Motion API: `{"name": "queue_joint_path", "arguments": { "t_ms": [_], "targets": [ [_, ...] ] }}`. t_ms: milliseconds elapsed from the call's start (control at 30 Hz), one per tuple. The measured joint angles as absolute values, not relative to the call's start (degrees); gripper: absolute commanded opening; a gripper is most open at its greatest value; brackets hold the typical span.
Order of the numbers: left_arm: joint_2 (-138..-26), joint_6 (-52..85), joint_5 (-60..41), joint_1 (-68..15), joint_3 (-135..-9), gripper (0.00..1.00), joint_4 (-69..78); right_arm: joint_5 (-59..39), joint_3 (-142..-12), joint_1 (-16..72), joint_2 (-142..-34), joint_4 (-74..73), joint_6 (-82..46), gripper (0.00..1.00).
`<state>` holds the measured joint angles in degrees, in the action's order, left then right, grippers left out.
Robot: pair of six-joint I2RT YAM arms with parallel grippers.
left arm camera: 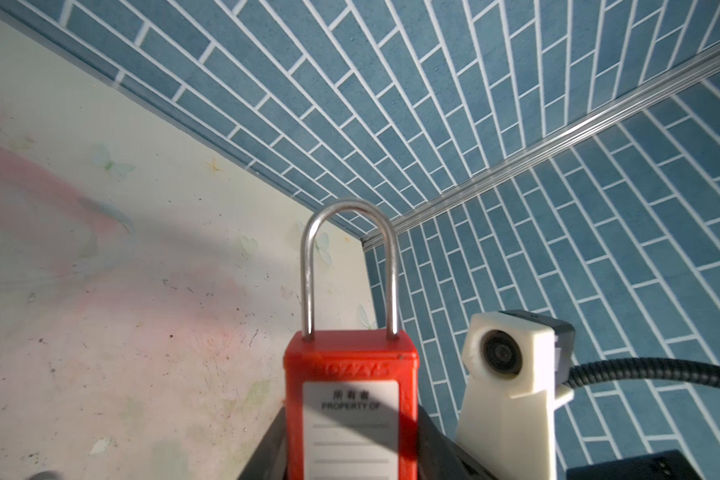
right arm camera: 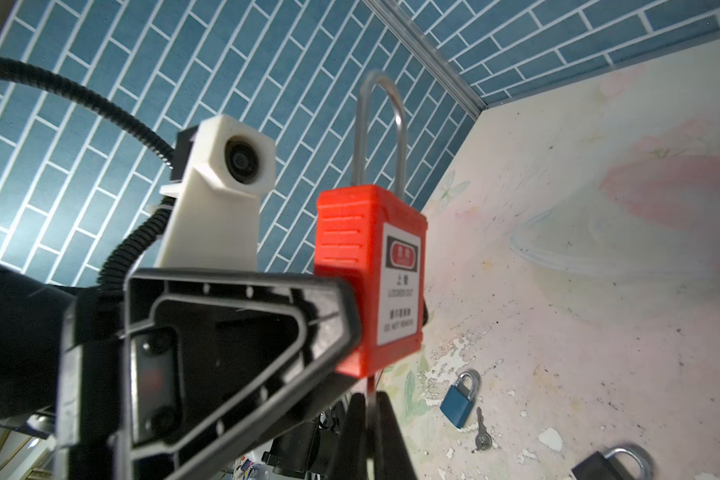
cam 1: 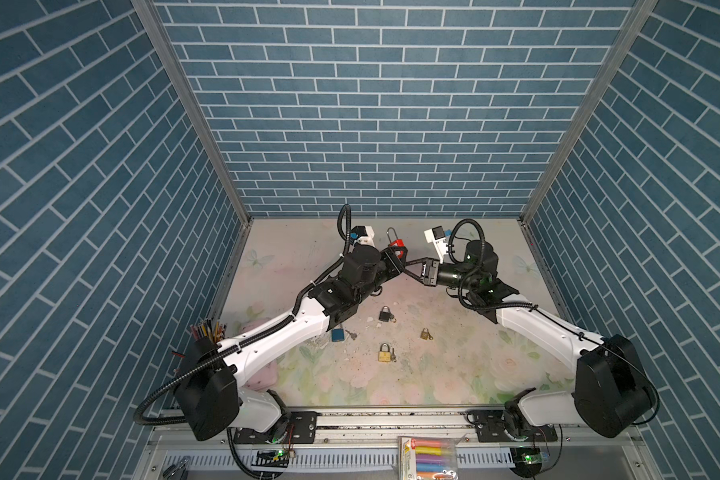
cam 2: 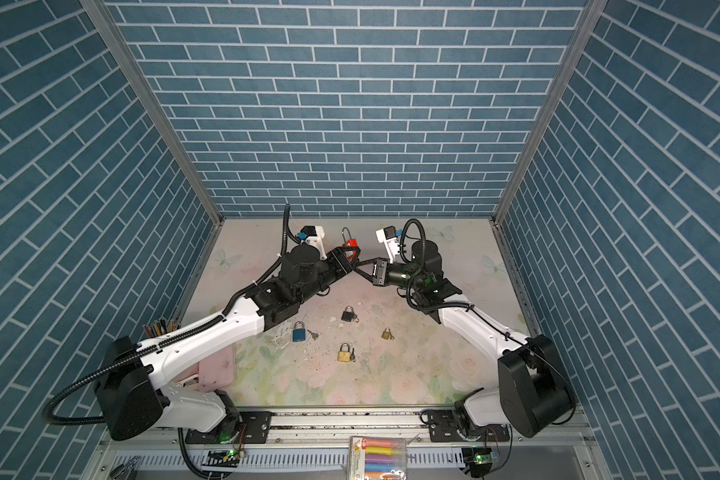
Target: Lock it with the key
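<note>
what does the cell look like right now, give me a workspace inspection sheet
surface: floral mat, worn, chipped patches near the middle
job's things: red padlock held upright off the mat, both shackle legs in the body; thin metal strip, likely the key, under its base
clutter: blue padlock, black padlock, brass padlock, small brass padlock lying on the mat; pencil cup; pink box; marker pack
grippers: left gripper shut on the red padlock; right gripper shut just under its base
cables: black conduit along the left arm, loop at the right wrist
surroundings: blue brick-pattern walls
</note>
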<state>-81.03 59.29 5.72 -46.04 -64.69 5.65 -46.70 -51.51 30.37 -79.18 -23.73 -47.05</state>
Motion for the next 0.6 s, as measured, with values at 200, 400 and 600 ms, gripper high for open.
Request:
{"name": "queue_joint_path", "arguments": {
  "t_ms": [200,400,600],
  "targets": [
    [-84.49,57.76,9.67,-46.72,-72.25,0.0,-5.74,-41.89,-54.0,31.11,-79.18,-16.19,-42.15,0.0],
    [-89.1,58.59,13.5,-47.64,-80.18,0.0,-18.79,-36.8,-54.28,32.82,-79.18,-11.16,-37.19,0.0],
    [-92.66,61.36,15.53,-48.03,-86.96,0.0,-29.34,-33.61,-54.02,34.39,-79.15,-9.5,-34.59,0.0]
  ]
}}
